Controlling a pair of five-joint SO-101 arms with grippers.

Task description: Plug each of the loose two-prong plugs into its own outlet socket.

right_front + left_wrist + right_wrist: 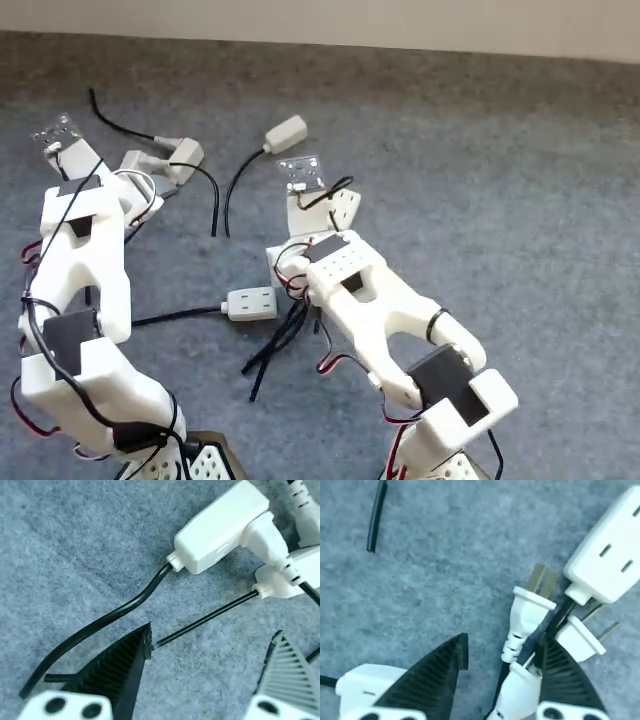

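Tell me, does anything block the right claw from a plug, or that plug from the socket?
Nothing visible blocks the right claw: it is open with a plug lying between its jaws. Bare carpet separates that plug's prongs from the socket, but the socket's black cord lies tight alongside it.

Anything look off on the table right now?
Nothing looks broken. The odd spot is in the right wrist view: one loose plug and a second plug lie bunched against a socket block, black cord crossing between them, prongs bare and splayed apart.
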